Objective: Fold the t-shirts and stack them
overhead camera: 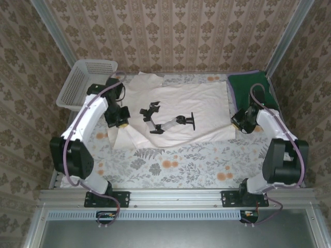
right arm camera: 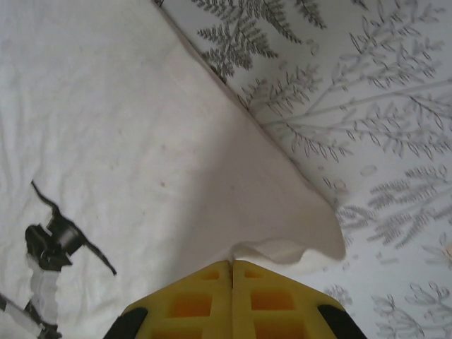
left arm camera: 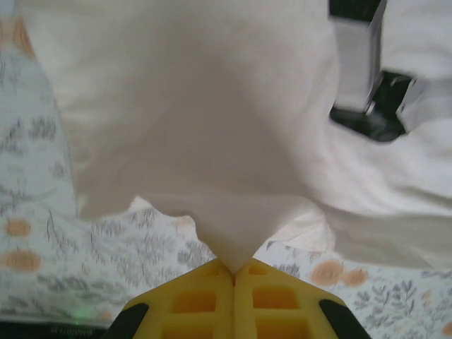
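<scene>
The cream-white t-shirt (overhead camera: 181,103) with its small black print (overhead camera: 168,121) lies spread across the middle of the table. My left gripper (overhead camera: 122,123) is shut on its left edge, and the cloth (left arm camera: 212,141) rises in a peak into the yellow fingers (left arm camera: 205,296). At the shirt's right side my right gripper (overhead camera: 239,125) is shut on the edge, where a corner of the cloth (right arm camera: 282,240) bunches at the yellow fingers (right arm camera: 268,300). The dark green t-shirt (overhead camera: 248,85) with purplish edging lies at the back right, behind the right arm.
A white mesh basket (overhead camera: 85,82) stands at the back left, overhanging the table's edge. The floral tablecloth (overhead camera: 181,165) shows bare in front of the cream shirt. Patterned walls close in the back and both sides.
</scene>
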